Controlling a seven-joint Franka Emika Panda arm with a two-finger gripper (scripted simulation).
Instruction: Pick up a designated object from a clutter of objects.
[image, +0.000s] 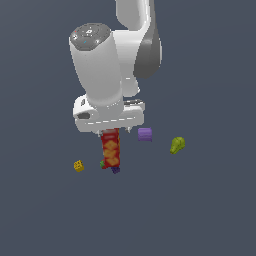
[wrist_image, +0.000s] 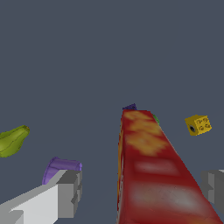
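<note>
Red box (wrist_image: 153, 175) between spread gripper (wrist_image: 144, 192) fingers, arm pointing down, yellow cube (wrist_image: 198, 124) apart.

Arm (image: 102, 65) white, hanging over the clutter, hand (image: 109, 116) just above red box (image: 111, 148). Fingers hidden. Tiny yellow cube (image: 79, 166) apart toward the exterior view's left. Purple block (image: 145, 134) and green lump (image: 177, 145) toward its right. Dark-purple cube (image: 116, 170) at box's near end.

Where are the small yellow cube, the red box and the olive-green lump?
yellow cube (image: 78, 166): exterior view, its front face.
red box (image: 111, 148): exterior view, its printed side.
olive-green lump (wrist_image: 12, 140): wrist view, its middle.
</note>
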